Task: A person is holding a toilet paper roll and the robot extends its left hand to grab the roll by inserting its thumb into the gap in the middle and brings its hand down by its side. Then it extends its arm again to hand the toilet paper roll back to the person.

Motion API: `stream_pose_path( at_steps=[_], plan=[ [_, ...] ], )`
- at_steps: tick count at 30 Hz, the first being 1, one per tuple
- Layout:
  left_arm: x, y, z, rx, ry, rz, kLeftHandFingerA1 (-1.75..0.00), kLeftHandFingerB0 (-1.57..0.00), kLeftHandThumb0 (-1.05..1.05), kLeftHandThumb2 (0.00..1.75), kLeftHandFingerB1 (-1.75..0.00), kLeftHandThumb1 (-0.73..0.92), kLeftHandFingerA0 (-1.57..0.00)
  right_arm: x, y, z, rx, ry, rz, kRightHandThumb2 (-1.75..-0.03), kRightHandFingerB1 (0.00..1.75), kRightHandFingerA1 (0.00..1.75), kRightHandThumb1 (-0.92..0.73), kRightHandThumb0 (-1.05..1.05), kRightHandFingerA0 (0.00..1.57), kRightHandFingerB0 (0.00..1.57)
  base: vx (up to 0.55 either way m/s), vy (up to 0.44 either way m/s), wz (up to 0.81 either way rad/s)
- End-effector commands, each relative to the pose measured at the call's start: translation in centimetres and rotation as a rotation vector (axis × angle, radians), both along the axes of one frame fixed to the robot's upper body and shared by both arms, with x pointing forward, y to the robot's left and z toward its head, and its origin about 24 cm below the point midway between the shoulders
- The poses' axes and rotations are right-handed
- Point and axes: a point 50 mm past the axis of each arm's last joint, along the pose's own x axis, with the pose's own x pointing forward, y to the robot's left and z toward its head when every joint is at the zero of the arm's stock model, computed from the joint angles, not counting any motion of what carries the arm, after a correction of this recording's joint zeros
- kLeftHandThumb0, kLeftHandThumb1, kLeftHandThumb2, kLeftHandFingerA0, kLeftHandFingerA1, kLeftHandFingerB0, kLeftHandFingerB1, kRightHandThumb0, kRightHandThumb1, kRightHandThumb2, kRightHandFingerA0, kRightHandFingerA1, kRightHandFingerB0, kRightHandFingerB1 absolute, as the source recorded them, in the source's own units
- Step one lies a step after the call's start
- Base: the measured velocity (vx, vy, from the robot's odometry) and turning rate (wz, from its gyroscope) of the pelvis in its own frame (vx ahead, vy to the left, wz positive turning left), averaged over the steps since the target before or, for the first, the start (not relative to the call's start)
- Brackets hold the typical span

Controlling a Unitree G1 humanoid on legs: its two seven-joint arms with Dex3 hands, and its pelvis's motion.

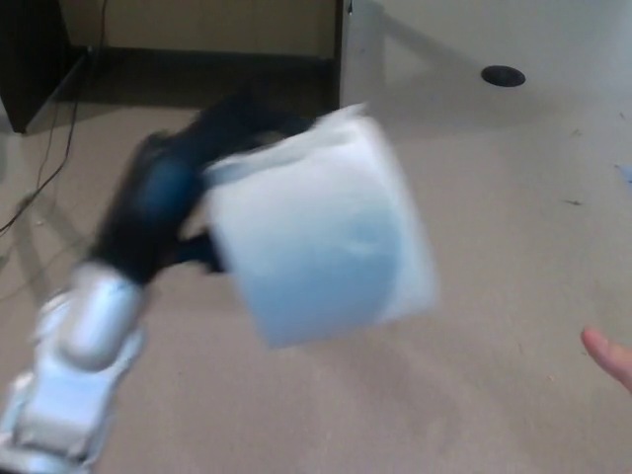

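Roll (321,232): centre frame, gripped in my closed left hand (173,202). Likely light, soft, crushable; hold via core. Person's fingertip (612,357), lower right. Right hand unseen.

head view, looking down, floor (494,247), somewhat blurred

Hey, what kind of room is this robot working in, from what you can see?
Probably an office or lab room, though little shows. The floor is plain grey carpet, a cable trails across it at the left, and a dark furniture panel stands by the wall at the back.
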Motion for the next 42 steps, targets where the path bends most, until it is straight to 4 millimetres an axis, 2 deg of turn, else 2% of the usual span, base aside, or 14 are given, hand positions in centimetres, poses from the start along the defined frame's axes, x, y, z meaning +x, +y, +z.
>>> stream_pose_path(
  at_steps=[1, 15, 18, 19, 20, 23, 24, 26, 27, 28, 29, 31, 40, 42],
  plan=[
    [-1.5, -10.2, 3.6, 0.196, -0.061, -0.121, -1.55, -0.70, -0.19, 0.71, -1.38, 0.76, -0.75, 0.7, -0.3, 0.5, 0.002, 0.001, 0.003, -0.60, 0.42, 0.64, -0.66, -0.35, 0.68, 0.50, 0.00, 0.000, 0.00],
    [-5.1, -17.8, 2.9, 0.212, -0.116, -0.249, -1.42, -0.84, -0.17, 0.63, -1.09, 0.70, -0.78, 1.3, 0.8, 0.4, 0.027, 0.013, 0.011, -0.60, 0.40, 0.57, -0.67, -0.35, 0.66, 0.48, 0.00, 0.000, 0.00],
    [-5.6, -17.9, 2.3, 0.227, -0.121, -0.239, -1.51, -0.75, -0.17, 0.63, -1.31, 0.69, -0.74, 1.7, 1.1, 0.5, 0.027, 0.011, 0.025, -0.60, 0.40, 0.61, -0.68, -0.35, 0.66, 0.47, 0.00, 0.000, 0.00],
    [-5.7, -17.8, 2.1, 0.246, -0.119, -0.236, -1.49, -0.74, -0.14, 0.60, -1.31, 0.70, -0.75, 1.8, 1.2, 0.5, 0.028, 0.011, 0.027, -0.85, 0.53, 0.68, -0.55, -0.41, 0.62, 0.42, 0.00, 0.000, 0.00],
    [-5.7, -17.7, 1.8, 0.248, -0.121, -0.236, -1.49, -0.75, -0.13, 0.63, -1.29, 0.69, -0.75, 1.9, 1.2, 0.6, 0.032, 0.008, 0.032, -0.60, 0.41, 0.59, -0.68, -0.35, 0.65, 0.47, 0.00, 0.000, 0.00],
    [-5.7, -17.5, 1.2, 0.248, -0.095, -0.241, -1.39, -0.83, -0.23, 0.69, -1.13, 0.63, -0.80, 2.1, 1.4, 0.7, 0.047, 0.001, 0.032, -0.84, 0.53, 0.66, -0.54, -0.41, 0.60, 0.40, 0.00, 0.000, 0.00],
    [-5.7, -17.4, 1.1, 0.248, -0.074, -0.243, -1.36, -0.84, -0.21, 0.69, -1.09, 0.65, -0.80, 2.2, 1.3, 0.8, 0.043, 0.000, 0.033, -0.60, 0.40, 0.55, -0.67, -0.35, 0.64, 0.45, 0.00, 0.000, 0.00],
    [-5.6, -17.3, 1.0, 0.244, -0.052, -0.236, -1.39, -0.87, -0.18, 0.63, -0.72, 0.70, -0.80, 2.3, 1.3, 0.9, 0.039, -0.004, 0.038, -0.84, 0.52, 0.65, -0.55, -0.41, 0.60, 0.40, 0.00, 0.000, 0.00],
    [-5.6, -17.2, 1.0, 0.245, -0.042, -0.228, -1.14, -0.75, -0.21, 0.60, -0.46, 0.68, -0.81, 2.4, 1.3, 0.9, 0.039, -0.006, 0.041, -0.84, 0.52, 0.65, -0.55, -0.41, 0.60, 0.39, 0.00, 0.000, 0.00],
    [-5.5, -16.7, 0.8, 0.305, -0.024, -0.197, -0.48, -0.01, -0.30, 0.91, -0.50, 0.39, 0.00, 2.6, 1.4, 1.0, 0.040, -0.006, 0.034, -0.84, 0.51, 0.64, -0.55, -0.42, 0.60, 0.39, 0.00, 0.000, 0.00],
    [-5.5, -16.6, 0.8, 0.320, -0.013, -0.193, -0.24, 0.00, -0.64, 0.69, -0.08, 0.39, -0.11, 2.7, 1.4, 1.0, 0.038, -0.007, 0.035, -0.84, 0.51, 0.64, -0.55, -0.42, 0.59, 0.39, 0.00, 0.000, 0.00],
    [-5.5, -16.4, 0.8, 0.324, 0.011, -0.198, -0.04, 0.00, -0.67, 0.72, -0.05, 0.42, 0.00, 2.7, 1.4, 1.1, 0.034, -0.007, 0.042, -0.84, 0.52, 0.64, -0.55, -0.42, 0.59, 0.39, 0.00, 0.000, 0.00],
    [-4.0, -13.5, 1.7, 0.358, 0.079, -0.203, 0.00, 0.00, -0.76, 0.82, 0.00, 0.46, 0.00, 2.6, 1.2, 1.1, 0.029, -0.006, 0.045, -0.60, 0.40, 0.58, -0.67, -0.38, 0.65, 0.46, 0.00, 0.000, 0.00],
    [-3.6, -12.6, 2.3, 0.358, 0.091, -0.201, 0.00, 0.00, -0.81, 0.56, 0.00, 0.45, 0.00, 2.7, 1.2, 1.2, 0.033, -0.008, 0.040, -0.60, 0.40, 0.58, -0.67, -0.37, 0.65, 0.46, 0.00, 0.000, 0.00]
  ],
)
